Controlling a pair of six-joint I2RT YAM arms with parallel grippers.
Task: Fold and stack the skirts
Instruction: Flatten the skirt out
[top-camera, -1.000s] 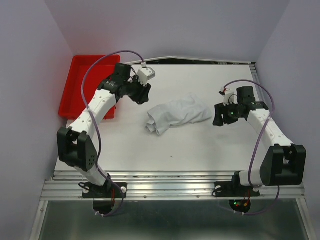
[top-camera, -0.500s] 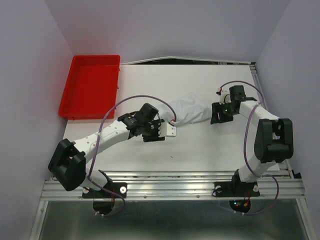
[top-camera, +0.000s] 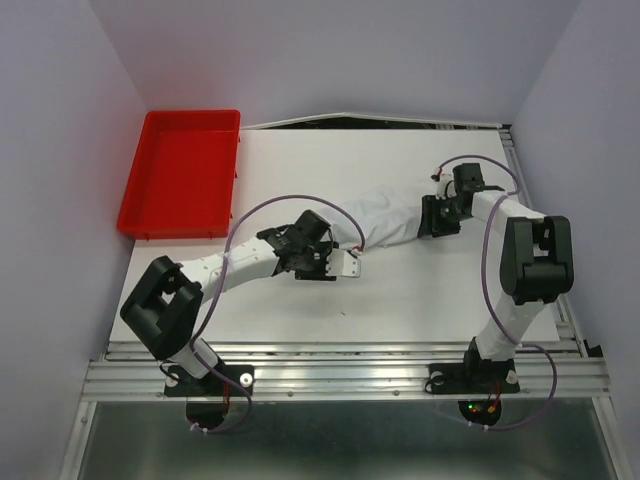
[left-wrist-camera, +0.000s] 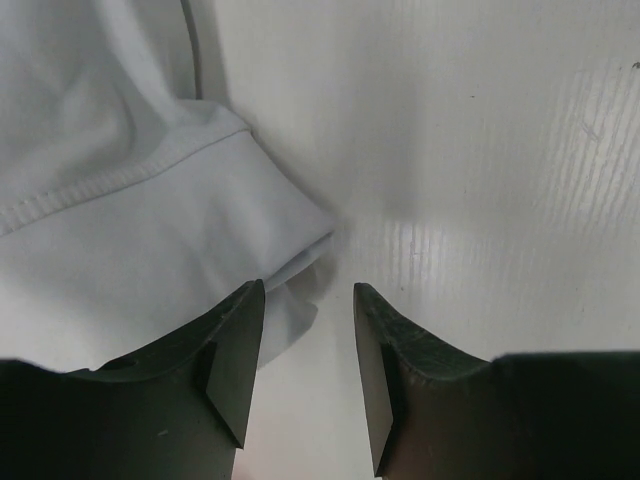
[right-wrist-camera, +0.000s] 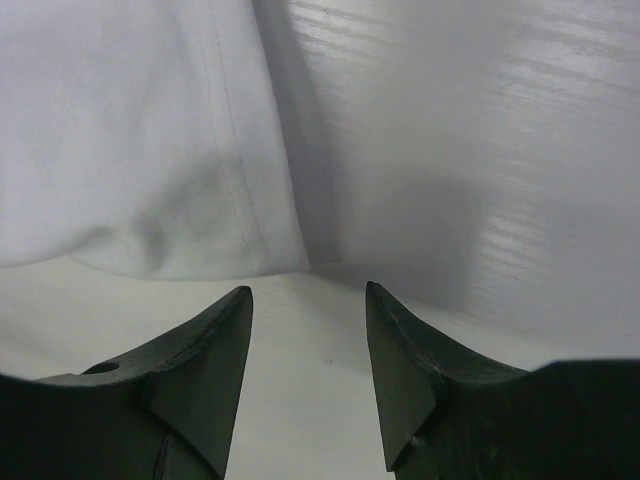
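One white skirt (top-camera: 388, 214) lies crumpled lengthwise across the middle of the table. My left gripper (top-camera: 324, 246) is down at its left end and covers that end from above. In the left wrist view the jaws stand open, and a hemmed corner of the skirt (left-wrist-camera: 130, 210) lies against the left finger (left-wrist-camera: 235, 350), with bare table in the gap. My right gripper (top-camera: 433, 219) sits at the skirt's right end. Its jaws are open over bare table, and the skirt's stitched edge (right-wrist-camera: 140, 140) lies just ahead of the fingertips.
A red tray (top-camera: 181, 175) stands at the table's far left. The table's back edge and a dark gap run behind the skirt. The right arm's cable loops above its wrist.
The left arm swung from beside the red tray down to the skirt's left end. The right gripper came down at the right end. The skirt lies as it did before.
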